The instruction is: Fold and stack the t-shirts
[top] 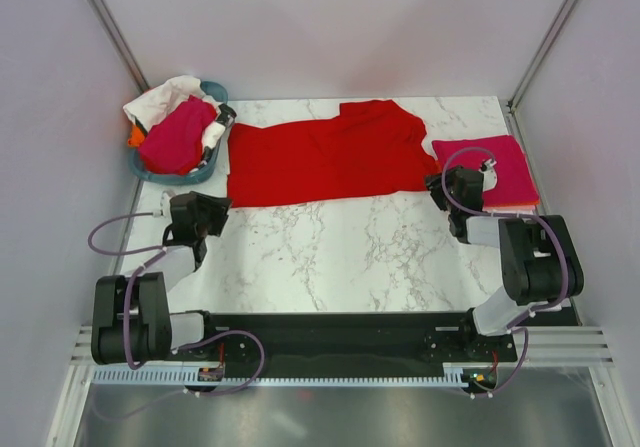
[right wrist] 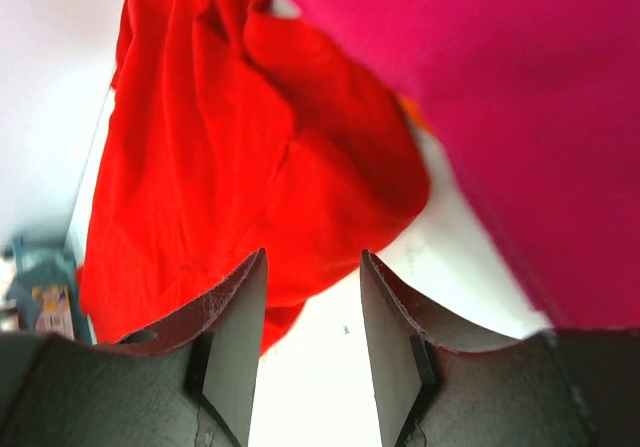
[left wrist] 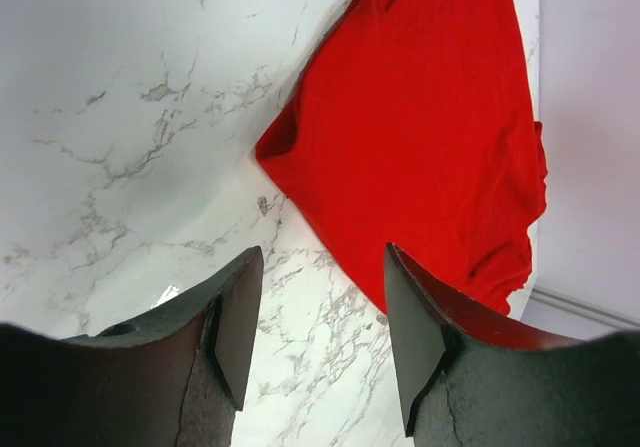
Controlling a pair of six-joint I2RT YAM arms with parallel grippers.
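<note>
Red shirt (top: 320,157) lies flat at far middle of table (top: 340,252), between tub (top: 180,179) and pink pile (top: 495,167).
Long side runs left to right. Lumpy end points right, straight end left.
Left gripper (left wrist: 320,297): jaws apart, empty, by near left corner.
Right gripper (right wrist: 312,297): jaws apart, empty, by near right corner.
Best, I think: pinch both near corners together, lift low, fold evenly.
</note>
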